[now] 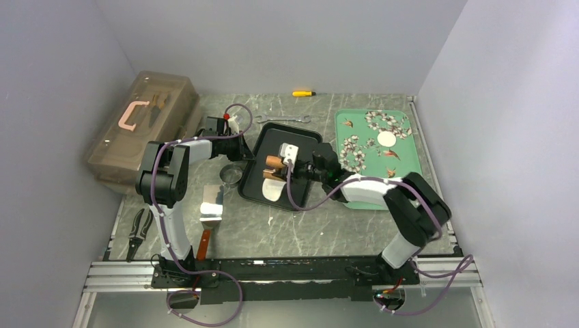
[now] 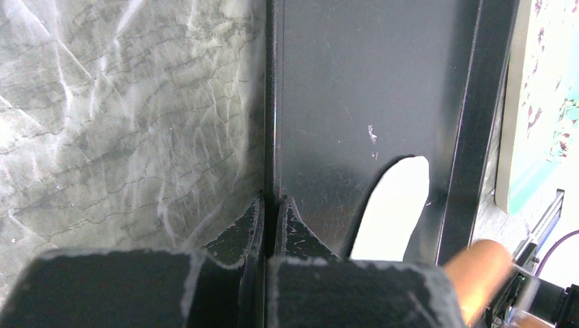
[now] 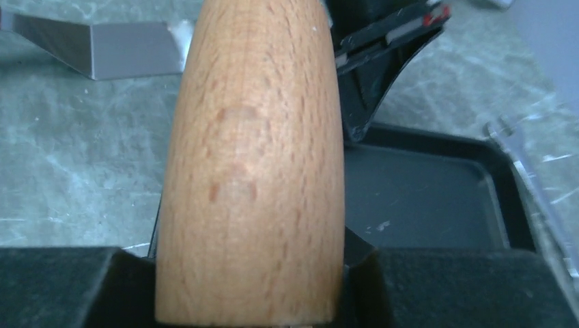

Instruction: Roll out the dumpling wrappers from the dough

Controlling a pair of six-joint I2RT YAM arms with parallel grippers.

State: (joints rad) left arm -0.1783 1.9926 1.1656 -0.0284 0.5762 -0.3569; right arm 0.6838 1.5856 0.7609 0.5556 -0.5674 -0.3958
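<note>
Clamping a wooden rolling pin [image 3: 252, 171] in the right pincer [image 3: 249, 277], fingers pressed to either side of its thick body, over the black tray [image 1: 300, 137] in the middle of the table [image 1: 307, 225]. Pinching that tray's left rim with the left pincer [image 2: 271, 205], clenched tight on the thin edge.

Lying inside the black tray, just on the near side of the pin: the dough [image 1: 273, 192], flattened to a white oval. From the left wrist, showing as a white tongue on the dark tray floor, with the pin's brown end just beside it.

Resting on the green floral tray [image 1: 403, 147] to the right, well apart from the pin: one round dumpling wrapper [image 1: 386, 139].

Left of the black tray: a metal ring cutter [image 1: 231, 175] and, nearer, a spatula. Further left, a translucent toolbox [image 1: 157, 102]; at the near-left edge, pliers [image 1: 139, 234]; along the far side, a wrench [image 1: 283, 120] and a small yellow tool [image 1: 304, 93].
</note>
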